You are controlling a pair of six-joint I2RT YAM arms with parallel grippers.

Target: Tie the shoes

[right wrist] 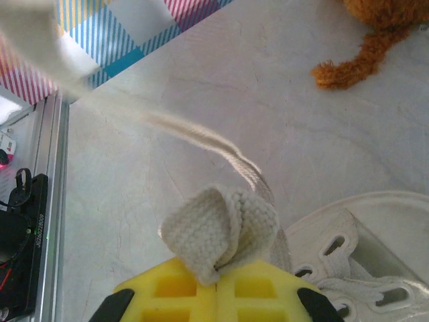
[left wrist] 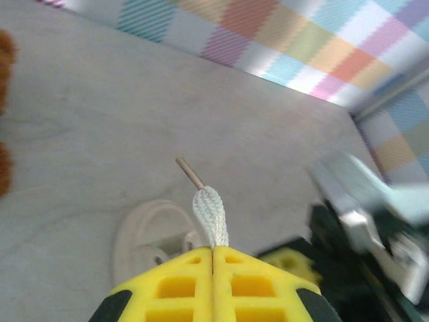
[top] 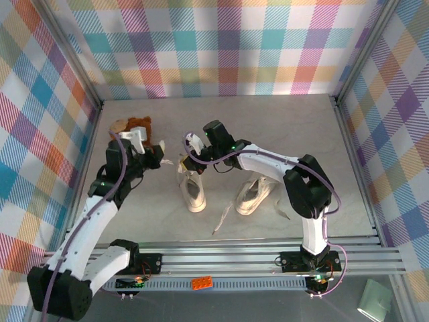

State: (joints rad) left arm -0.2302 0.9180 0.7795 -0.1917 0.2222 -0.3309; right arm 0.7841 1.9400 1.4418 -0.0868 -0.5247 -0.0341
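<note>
While left end effector point(left wrist: 213, 251), right end effector point(right wrist: 216, 285) each clamp lace point(left wrist: 209, 208), shoes point(top: 193, 188) rest on pale tabletop point(top: 295, 127); plaid walls point(top: 221, 47).

Both arms converge on left-hand shoe point(top: 191, 188). The left gripper point(top: 156, 156) is just left of its far end, clamped on lace tip point(left wrist: 209, 208). The right gripper point(top: 194, 144), arm reaching across, is at the far end, pinching lace loop point(right wrist: 218, 225).

no readable text, labels, brands or numbers on anything in these views except a printed code on the black device at the right wrist view's left edge.
</note>
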